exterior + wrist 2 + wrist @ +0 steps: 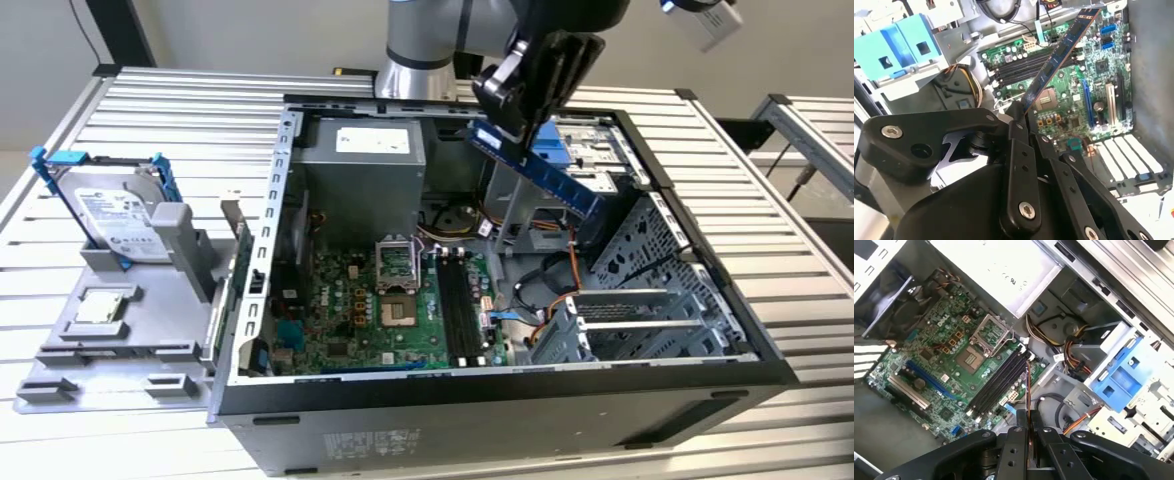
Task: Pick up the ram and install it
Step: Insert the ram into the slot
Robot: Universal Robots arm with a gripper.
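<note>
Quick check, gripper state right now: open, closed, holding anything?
Gripper: closed on the ram, above the open computer case.

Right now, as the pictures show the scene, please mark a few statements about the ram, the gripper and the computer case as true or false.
1. The gripper is shut on the ram. True.
2. The ram sits in one of the motherboard slots. False: it is held in the air above the open case, and the slots look empty.
3. The hard drive stands outside the case, at the exterior view's left. True.
4. A side panel closes the case. False: the case is open and the motherboard shows inside.
</note>
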